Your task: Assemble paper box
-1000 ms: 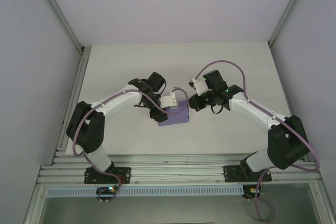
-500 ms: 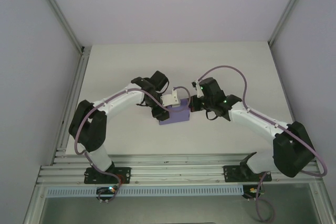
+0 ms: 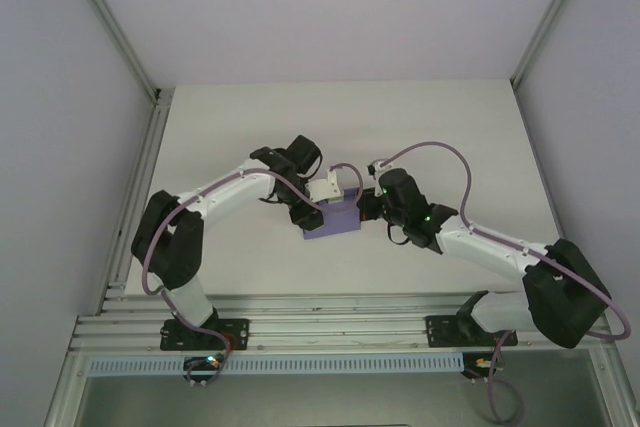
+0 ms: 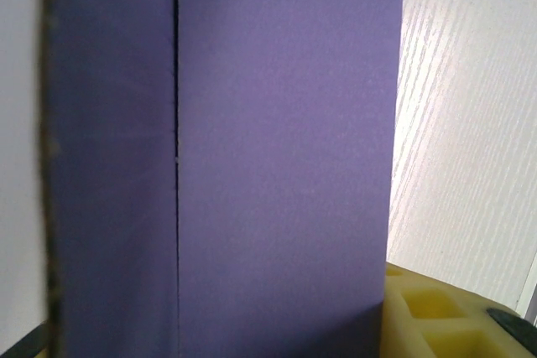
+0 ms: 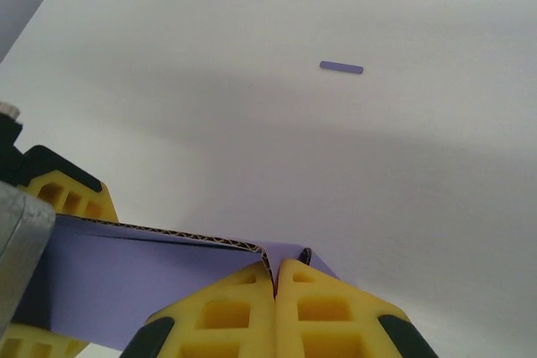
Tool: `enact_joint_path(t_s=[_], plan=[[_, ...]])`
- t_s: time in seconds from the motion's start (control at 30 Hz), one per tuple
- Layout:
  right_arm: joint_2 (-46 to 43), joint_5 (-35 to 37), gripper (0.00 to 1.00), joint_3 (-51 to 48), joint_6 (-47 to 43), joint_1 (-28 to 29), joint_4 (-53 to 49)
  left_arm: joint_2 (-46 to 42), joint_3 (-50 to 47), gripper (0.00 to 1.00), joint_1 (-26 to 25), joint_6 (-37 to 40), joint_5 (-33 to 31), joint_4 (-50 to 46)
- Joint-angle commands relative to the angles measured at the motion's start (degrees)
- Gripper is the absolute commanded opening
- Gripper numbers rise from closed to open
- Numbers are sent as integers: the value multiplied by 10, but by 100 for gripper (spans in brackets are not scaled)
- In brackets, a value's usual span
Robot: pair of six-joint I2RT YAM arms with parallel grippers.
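Box [image 3: 334, 219]: plain purple corrugated card, mid-worktop, between the two arms. Left pincer [image 3: 312, 215] clamped on its left end, a yellow finger on either side of the card. Right pincer [image 5: 275, 291] pinched together on a thin edge at its right end. Worktop [image 3: 450, 137] matte white; a small purple scrap [image 5: 341, 67] lies well apart from the box. Pale grey walls [image 3: 300, 7]; aluminium rail [image 3: 330, 332] at near edge.

arms [image 3: 225, 190]: white links, black joints | cables [image 3: 430, 144]: purple | fingers [image 5: 226, 312]: yellow, recessed pockets
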Motion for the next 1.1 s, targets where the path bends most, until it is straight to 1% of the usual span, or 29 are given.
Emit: enact_joint_path(t_s=[0.0,0.07,0.17,0.27,0.33,0.43,0.53,0.6,0.63,0.7,0.73,0.8,0.87,0.9,0.97,1.0,1.07], plan=[[2,-31,0,-55,5,41,-105,18,13,37,-8,-15,-19,61],[-15,-24,0,-79,2,57,-93,17,13,37,-8,-16,-20,63],[-27,-24,0,-111,14,65,-68,17,13,37,-8,-22,-25,69],[-19,-7,1,-130,22,79,-41,19,17,37,-8,-33,-26,75],[-3,-9,1,-137,7,98,-14,19,17,37,-8,-39,-27,80],[33,19,1,-121,7,120,-30,21,21,38,-9,-45,-28,83],[50,22,0,-120,17,120,-24,21,23,39,-9,-45,-30,83],[43,22,0,-121,17,120,-24,19,23,41,-9,-46,-34,83],[35,28,0,-121,18,121,-30,18,24,43,-9,-46,-34,83],[15,42,0,-123,12,121,-46,15,21,43,-10,-46,-33,83],[5,46,0,-126,9,120,-54,13,21,47,-10,-46,-33,83],[-12,58,0,-127,5,120,-76,9,21,50,-10,-49,-35,83],[-23,62,0,-126,2,120,-90,2,22,58,-9,-55,-35,81],[-24,58,0,-122,1,120,-91,-3,22,59,-10,-57,-31,81],[-16,60,0,-113,6,120,-88,-17,18,69,-10,-64,-29,85],[-9,57,0,-108,13,120,-85,-25,16,72,-11,-68,-29,87],[6,57,0,-97,22,123,-87,-48,4,83,-11,-76,-26,96]])
